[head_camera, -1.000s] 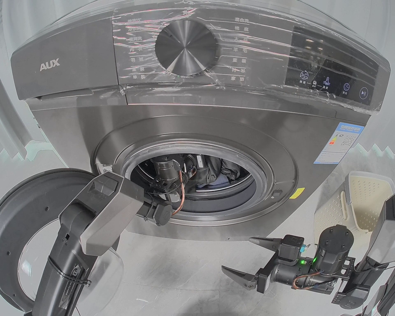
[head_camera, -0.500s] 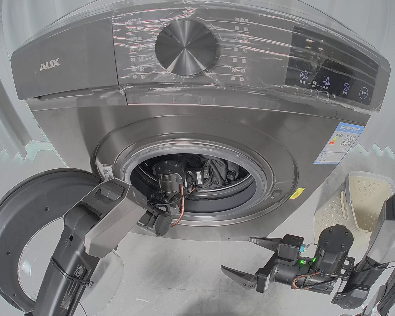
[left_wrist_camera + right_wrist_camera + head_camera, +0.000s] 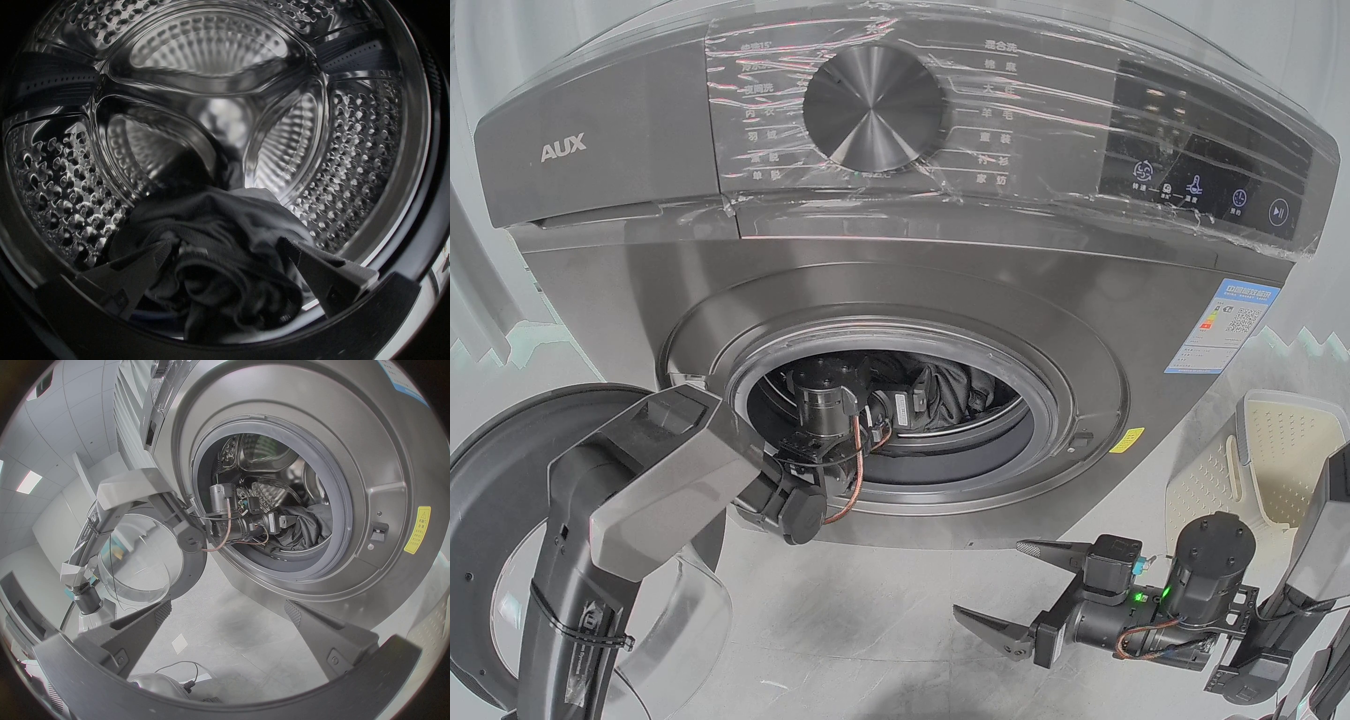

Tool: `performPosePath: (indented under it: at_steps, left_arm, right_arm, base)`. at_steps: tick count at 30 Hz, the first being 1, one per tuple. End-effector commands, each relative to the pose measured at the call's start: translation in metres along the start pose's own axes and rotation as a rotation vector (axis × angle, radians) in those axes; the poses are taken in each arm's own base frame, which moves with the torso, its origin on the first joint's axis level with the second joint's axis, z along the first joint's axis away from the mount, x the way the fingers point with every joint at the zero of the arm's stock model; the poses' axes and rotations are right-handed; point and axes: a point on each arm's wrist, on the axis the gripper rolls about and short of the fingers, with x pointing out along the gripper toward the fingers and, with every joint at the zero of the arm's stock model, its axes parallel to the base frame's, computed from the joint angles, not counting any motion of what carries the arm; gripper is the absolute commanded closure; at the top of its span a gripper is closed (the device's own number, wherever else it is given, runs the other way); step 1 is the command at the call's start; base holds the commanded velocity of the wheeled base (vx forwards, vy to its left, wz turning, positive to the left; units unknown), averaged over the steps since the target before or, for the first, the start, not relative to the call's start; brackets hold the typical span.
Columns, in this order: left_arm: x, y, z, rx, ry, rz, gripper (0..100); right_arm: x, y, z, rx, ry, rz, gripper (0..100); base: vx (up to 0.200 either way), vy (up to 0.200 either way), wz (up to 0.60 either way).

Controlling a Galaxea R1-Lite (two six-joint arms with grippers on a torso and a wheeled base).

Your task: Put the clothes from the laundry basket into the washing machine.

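Noted black right gripper [image 3: 992, 581] splayed, empty, near cream perforated plastic laundry basket [image 3: 1284, 450]. Found left gripper [image 3: 222, 243] spread wide, holding nothing, astride crumpled dark clothes [image 3: 220, 286] heaped just inside grey steel washing machine [image 3: 919, 272]. Risk snagging cloth out on withdrawal.

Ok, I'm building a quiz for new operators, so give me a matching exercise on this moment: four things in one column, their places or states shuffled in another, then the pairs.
Things:
1 left gripper
2 right gripper
3 dark clothes
4 laundry basket

Places or states:
A cream, beside the washing machine on the robot's right
B open, low in front of the machine, outside it
C heaped at the bottom of the drum
D open, inside the drum, at the clothes

Pairs: 1-D, 2-B, 3-C, 4-A
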Motion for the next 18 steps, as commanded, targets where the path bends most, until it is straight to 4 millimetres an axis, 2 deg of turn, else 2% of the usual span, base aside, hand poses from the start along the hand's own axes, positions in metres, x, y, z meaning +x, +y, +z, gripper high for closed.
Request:
performPosePath:
  at_steps: [1, 6, 8, 9, 13, 18]
  left_arm:
    - [-0.054, -0.019, 0.029, 0.009, 0.047, -0.067, 0]
    - [-0.093, -0.034, 0.022, 0.02, 0.104, -0.148, 0]
    - [-0.099, -0.037, 0.021, 0.019, 0.103, -0.158, 0]
    - [-0.112, -0.042, 0.022, 0.016, 0.097, -0.182, 0]
    - [-0.139, -0.051, 0.025, 0.007, 0.083, -0.233, 0]
    - [-0.189, -0.063, 0.033, -0.032, 0.067, -0.339, 0]
  right_arm:
    - [-0.001, 0.001, -0.001, 0.001, 0.005, 0.002, 0]
    - [-0.003, 0.004, -0.003, 0.005, 0.017, 0.013, 0]
    - [-0.003, 0.004, -0.003, 0.007, 0.016, 0.013, 0]
    - [-0.006, 0.003, -0.002, 0.009, 0.012, 0.009, 0]
    - [-0.016, 0.001, 0.004, 0.009, -0.009, -0.001, 0]
    - [-0.033, -0.005, 0.014, 0.012, -0.06, -0.028, 0]
  base:
    - [0.0, 0.0, 0.0]
    - [0.0, 0.0, 0.0]
    - [0.0, 0.0, 0.0]
    - [0.0, 0.0, 0.0]
    - [0.0, 0.0, 0.0]
    - [0.0, 0.0, 0.0]
